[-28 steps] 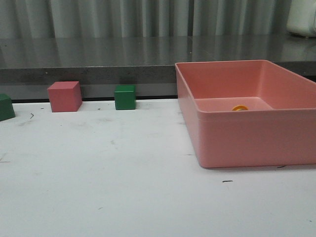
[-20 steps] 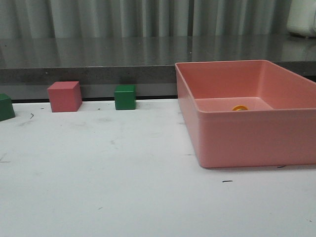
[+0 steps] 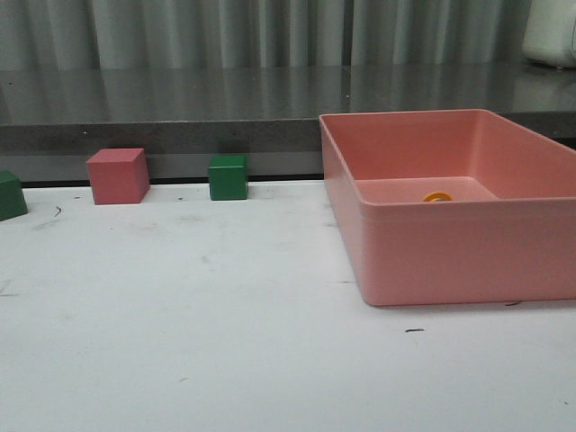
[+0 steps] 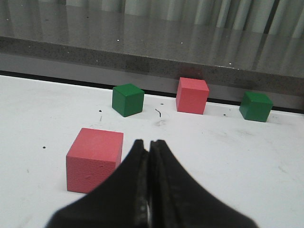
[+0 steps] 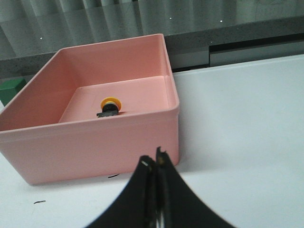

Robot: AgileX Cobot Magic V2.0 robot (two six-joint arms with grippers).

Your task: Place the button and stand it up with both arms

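The button (image 5: 109, 107), yellow cap and black body, lies on its side on the floor of the pink bin (image 5: 142, 137). In the front view only its yellow cap (image 3: 437, 196) shows over the bin's near wall (image 3: 468, 256). My right gripper (image 5: 153, 161) is shut and empty, on the table side of the bin's near wall. My left gripper (image 4: 148, 143) is shut and empty, in the air short of a pink cube (image 4: 94, 159) and higher than it. Neither gripper shows in the front view.
A pink cube (image 3: 118, 175) and a green cube (image 3: 229, 177) stand at the table's back edge, another green cube (image 3: 11, 195) at the far left. The left wrist view shows two green cubes (image 4: 128, 99) (image 4: 256, 106) and a second pink cube (image 4: 192, 95). A grey ledge (image 3: 180, 108) runs behind.
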